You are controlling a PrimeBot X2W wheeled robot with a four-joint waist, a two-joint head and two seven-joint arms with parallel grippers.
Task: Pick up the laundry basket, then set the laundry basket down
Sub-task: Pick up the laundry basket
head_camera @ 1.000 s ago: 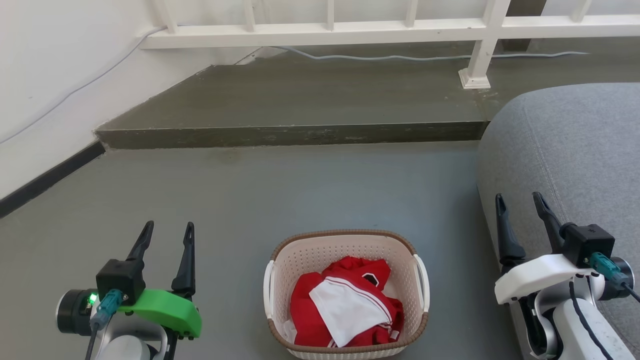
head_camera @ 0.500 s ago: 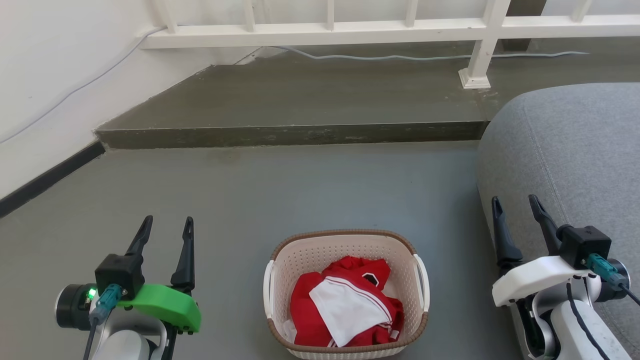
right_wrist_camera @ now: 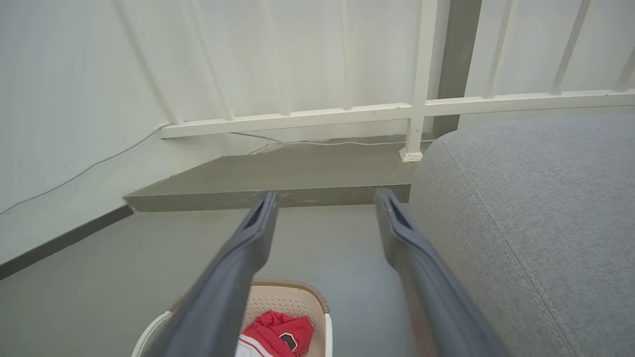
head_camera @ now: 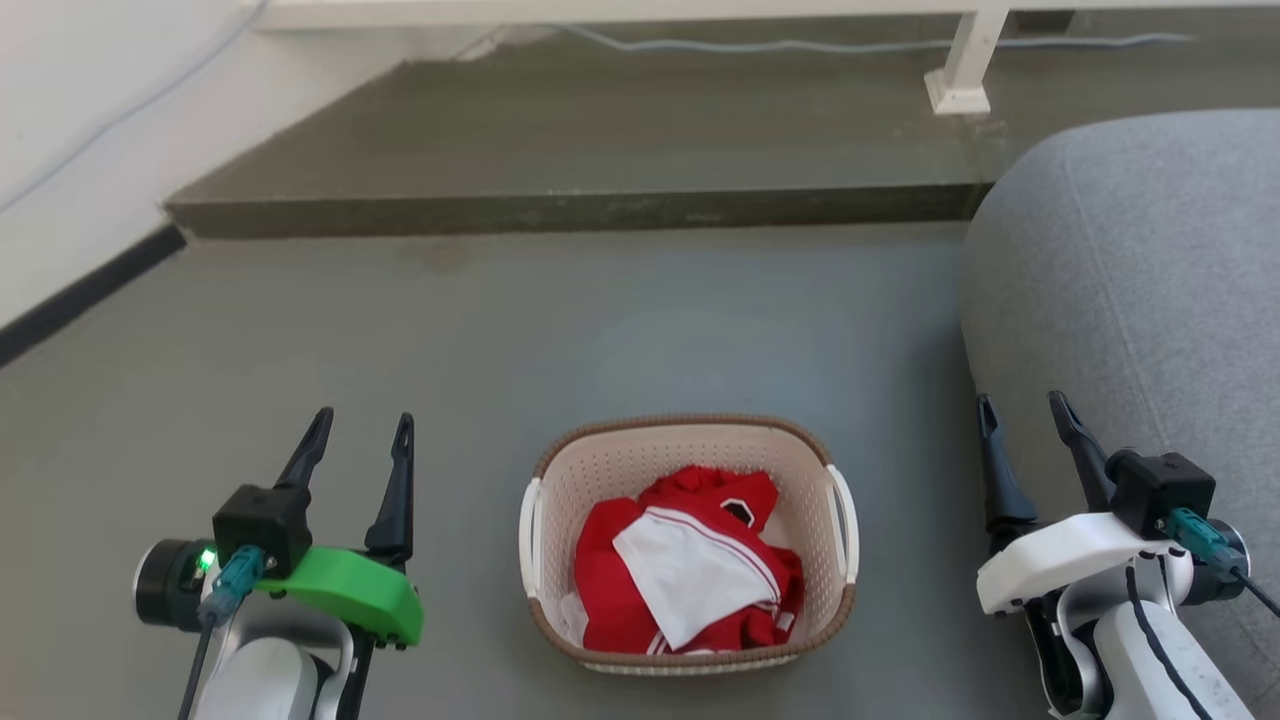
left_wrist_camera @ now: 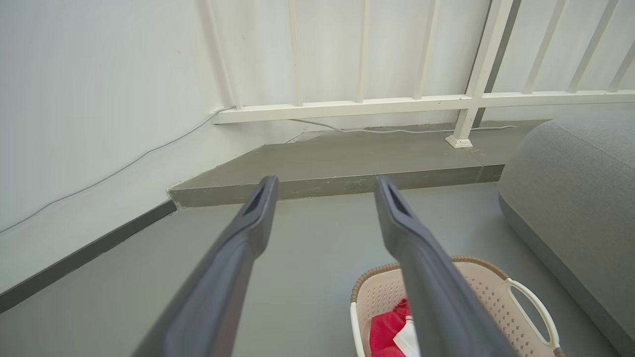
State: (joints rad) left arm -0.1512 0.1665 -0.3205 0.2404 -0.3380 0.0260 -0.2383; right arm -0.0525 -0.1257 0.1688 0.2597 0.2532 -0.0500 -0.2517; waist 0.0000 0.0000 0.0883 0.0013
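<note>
The head view looks forward and down on the floor (head_camera: 640, 330), basket (head_camera: 610, 475) low at centre. Each wrist view looks low along its own jaws toward step (left_wrist_camera: 347, 166) and railing (left_wrist_camera: 347, 105). All three share basket, step and sofa (right_wrist_camera: 536, 208).

The cream, brown-rimmed laundry basket (head_camera: 687, 470) sits upright on the grey floor (head_camera: 500, 330), holding red-and-white clothing (head_camera: 690, 565).
</note>
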